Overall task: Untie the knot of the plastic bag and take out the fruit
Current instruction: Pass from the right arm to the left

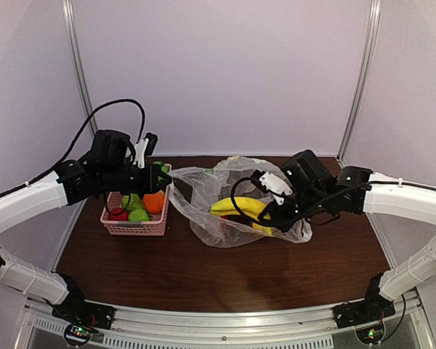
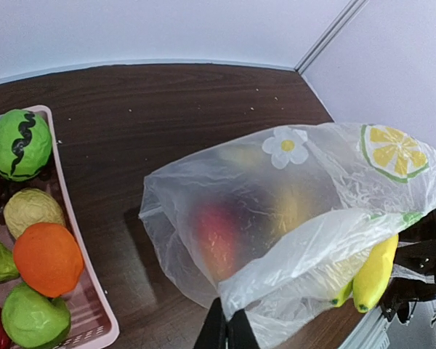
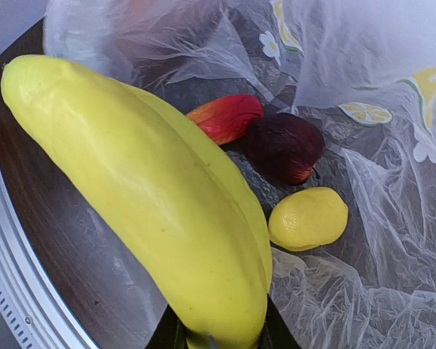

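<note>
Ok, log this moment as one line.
right jaws: shut on banana | left jaws: shut, near basket | plastic bag: open, three fruits inside

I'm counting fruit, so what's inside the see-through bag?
A red-orange fruit, a dark red one and a small yellow one. The banana pokes out. The bag folds may hide more.
</note>
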Available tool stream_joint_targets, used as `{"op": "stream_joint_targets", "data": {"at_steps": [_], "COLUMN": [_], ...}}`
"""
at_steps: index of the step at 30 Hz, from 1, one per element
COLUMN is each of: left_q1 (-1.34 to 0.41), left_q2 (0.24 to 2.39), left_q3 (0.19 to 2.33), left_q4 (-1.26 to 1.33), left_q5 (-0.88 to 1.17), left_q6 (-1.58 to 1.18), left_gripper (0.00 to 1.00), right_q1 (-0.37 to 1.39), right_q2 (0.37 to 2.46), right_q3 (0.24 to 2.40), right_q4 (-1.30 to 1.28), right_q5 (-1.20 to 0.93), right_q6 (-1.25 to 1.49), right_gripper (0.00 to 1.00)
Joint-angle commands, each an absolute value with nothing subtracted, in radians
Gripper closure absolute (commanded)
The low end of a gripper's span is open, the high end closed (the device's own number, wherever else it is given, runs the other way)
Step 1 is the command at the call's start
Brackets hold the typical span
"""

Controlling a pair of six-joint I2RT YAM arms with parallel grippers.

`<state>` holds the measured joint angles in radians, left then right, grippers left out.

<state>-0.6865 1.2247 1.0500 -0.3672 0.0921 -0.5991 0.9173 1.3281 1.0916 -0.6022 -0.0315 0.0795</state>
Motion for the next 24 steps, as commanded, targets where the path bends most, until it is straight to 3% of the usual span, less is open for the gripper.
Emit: {"op": "stream_joint_targets", "data": {"at_steps": [1, 10, 19, 24], "left_q1": [-0.684, -0.714, -0.715, -0.715], "left_q2": [1.274, 1.294, 1.248, 1.203], "left_q3": [1.043, 1.041, 1.025, 1.036], "left_q4": [-0.275, -0.232, -0.241, -0.263], "left_q5": [0.205, 0.252, 0.200, 0.172], "left_q6": [-0.580, -0.569, -0.563, -0.527], "left_gripper": [1.00, 1.00, 0.98, 0.48], "right_q1": [0.955, 0.991, 0.991, 0.990], "right_q2": [1.382, 1.461, 1.347, 1.276], "right_q3": [1.162, 1.247, 1.259, 1.250], "right_q4": [-0.570, -0.470, -0.314, -0.312], "right_q5": [-0.192, -0.301, -0.284, -0.192], "right_q6": [0.069, 0.101, 0.240, 0.276], "right_gripper": [0.87, 0.87, 0.85, 0.85]}}
